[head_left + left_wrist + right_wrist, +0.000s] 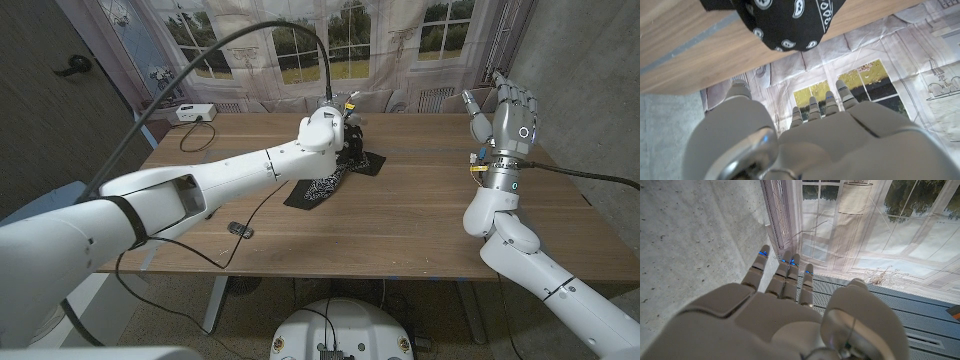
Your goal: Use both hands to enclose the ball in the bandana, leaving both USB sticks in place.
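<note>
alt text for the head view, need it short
The robot's left hand reaches over a black patterned bandana lying mid-table, while its right hand is raised upright with fingers spread, holding nothing, above the right side of the wooden table. A small dark object lies near the table's front left, and a white device sits at the far left corner.

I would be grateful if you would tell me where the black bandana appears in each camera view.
Head view: bandana lies mid-table, partly under the left robot hand.
Left wrist view: bandana at the picture's top, on the wooden table.
Right wrist view: not in it.
Shared landmark: the window-print backdrop.
</note>
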